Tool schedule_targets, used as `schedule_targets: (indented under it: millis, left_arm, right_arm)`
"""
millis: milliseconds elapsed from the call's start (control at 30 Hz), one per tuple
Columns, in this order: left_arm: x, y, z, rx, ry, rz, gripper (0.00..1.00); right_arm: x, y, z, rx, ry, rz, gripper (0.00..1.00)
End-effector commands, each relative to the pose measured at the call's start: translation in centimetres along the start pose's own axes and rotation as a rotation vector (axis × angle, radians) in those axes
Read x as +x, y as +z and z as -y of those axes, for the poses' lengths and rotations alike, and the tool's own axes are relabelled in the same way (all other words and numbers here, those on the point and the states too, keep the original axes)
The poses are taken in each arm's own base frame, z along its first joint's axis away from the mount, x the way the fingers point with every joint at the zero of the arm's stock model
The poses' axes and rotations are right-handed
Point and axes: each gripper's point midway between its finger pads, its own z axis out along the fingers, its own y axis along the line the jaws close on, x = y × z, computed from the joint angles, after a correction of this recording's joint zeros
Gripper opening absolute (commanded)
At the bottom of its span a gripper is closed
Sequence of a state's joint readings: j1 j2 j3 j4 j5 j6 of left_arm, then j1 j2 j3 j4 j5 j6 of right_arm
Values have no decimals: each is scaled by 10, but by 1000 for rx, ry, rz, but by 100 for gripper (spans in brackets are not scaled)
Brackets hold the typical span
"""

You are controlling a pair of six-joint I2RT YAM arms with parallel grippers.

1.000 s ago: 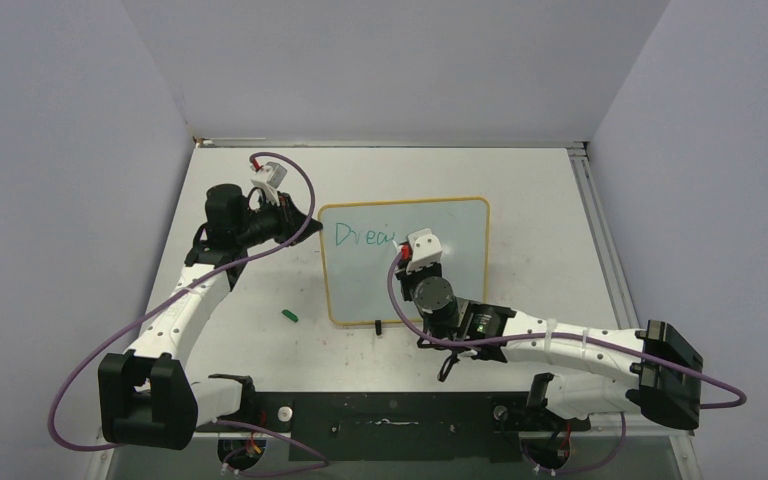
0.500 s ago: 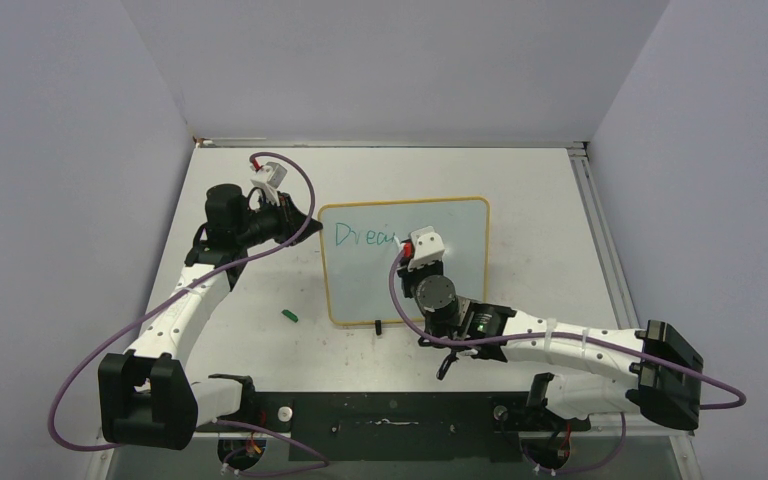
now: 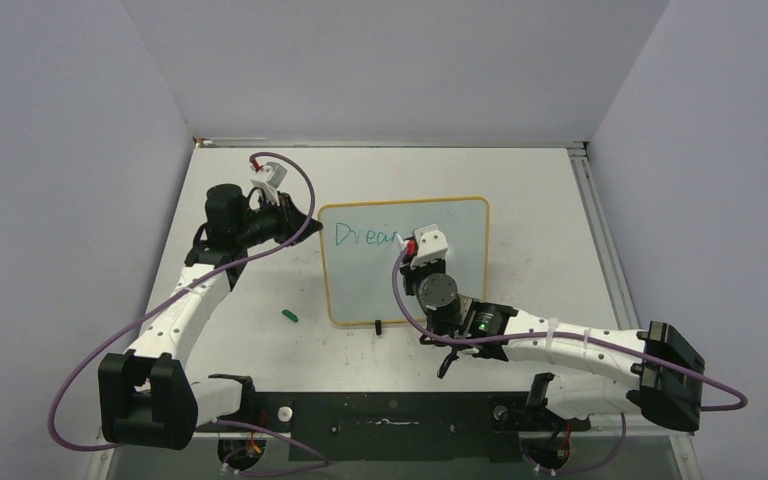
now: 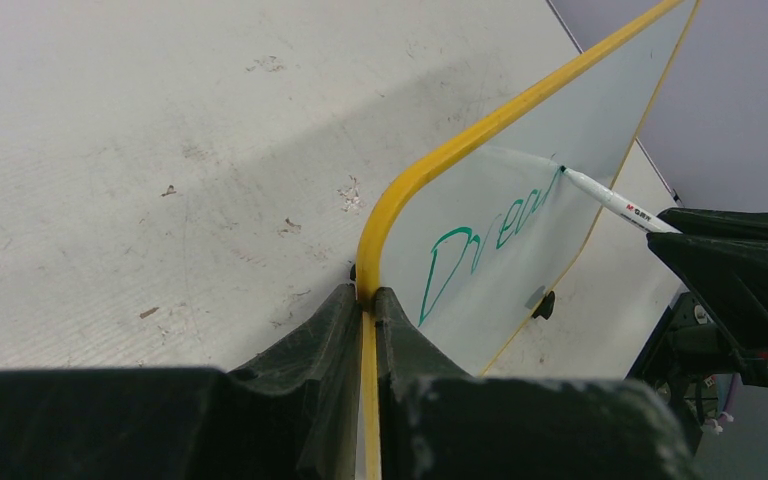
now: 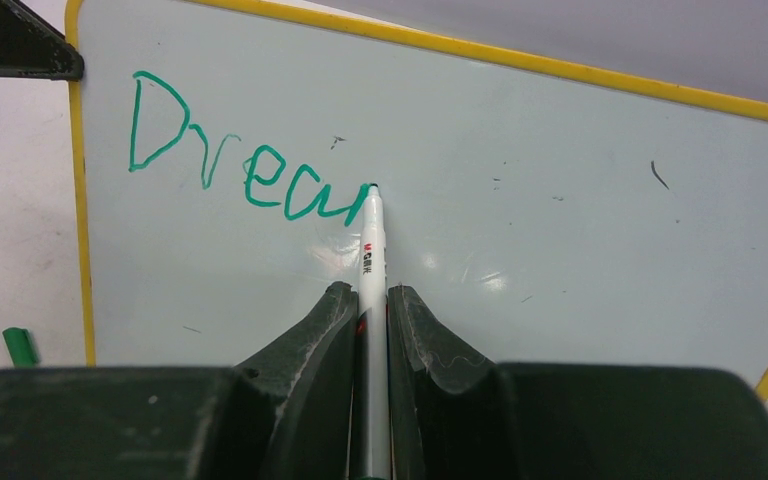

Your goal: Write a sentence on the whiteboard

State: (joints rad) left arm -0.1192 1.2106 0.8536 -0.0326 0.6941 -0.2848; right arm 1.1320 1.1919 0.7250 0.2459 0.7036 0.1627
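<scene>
The whiteboard (image 3: 360, 280) with its yellow frame stands mid-table; it also shows in the left wrist view (image 4: 520, 230) and the right wrist view (image 5: 560, 180). Green text "Drea" with a further stroke (image 5: 250, 160) (image 3: 365, 237) (image 4: 485, 240) is on its upper left. My left gripper (image 4: 366, 296) (image 3: 312, 216) is shut on the board's left frame edge. My right gripper (image 5: 370, 292) (image 3: 422, 262) is shut on a white marker (image 5: 371, 250) (image 4: 610, 200), whose tip touches the board at the end of the text.
A green marker cap (image 3: 289, 315) (image 5: 20, 346) lies on the table left of the board's lower left corner. One black clip foot sits on the board's near edge. Walls enclose the table at back and sides.
My right gripper has shifted slightly right along the board and the green text has grown by a stroke after "Drea". The left arm has not moved.
</scene>
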Motion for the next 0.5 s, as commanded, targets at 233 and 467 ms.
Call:
schedule_targets:
  millis: [233,467]
  left_arm:
    - [-17,-2,19,61,37,25,6]
    - [-17,-2,20,62,38,26,6]
  right_arm:
    - [23,-11,12,47,20,-55,5]
    - [15,-11,13,50,21,-34,5]
